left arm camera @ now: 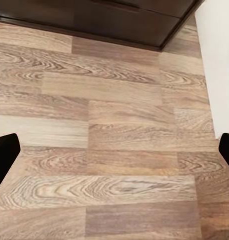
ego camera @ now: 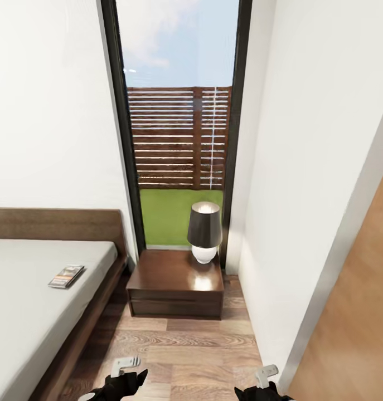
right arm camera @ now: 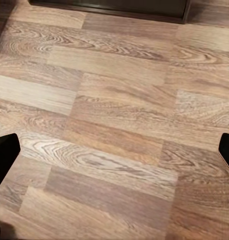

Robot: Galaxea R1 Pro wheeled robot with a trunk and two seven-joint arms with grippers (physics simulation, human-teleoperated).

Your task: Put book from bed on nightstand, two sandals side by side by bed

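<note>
A bedroom in a home is shown. A low bed (ego camera: 40, 295) with a dark wooden frame, a headboard and a plain off-white mattress is set against a white wall (ego camera: 46, 111). Just beside it, a glossy dark nightstand (ego camera: 176, 284) is placed, with a table lamp (ego camera: 204, 231) on top. Wood-plank flooring (ego camera: 185, 351) is laid throughout, and grass and a slatted fence are seen through a tall dark-framed window (ego camera: 177, 122).

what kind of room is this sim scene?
Most likely a bedroom: a low dark-brown wooden bed with an off-white mattress, a glossy reddish-brown nightstand beside it with a dark-shaded white-based table lamp on top, and a thin paperback book lying on the mattress.
</note>
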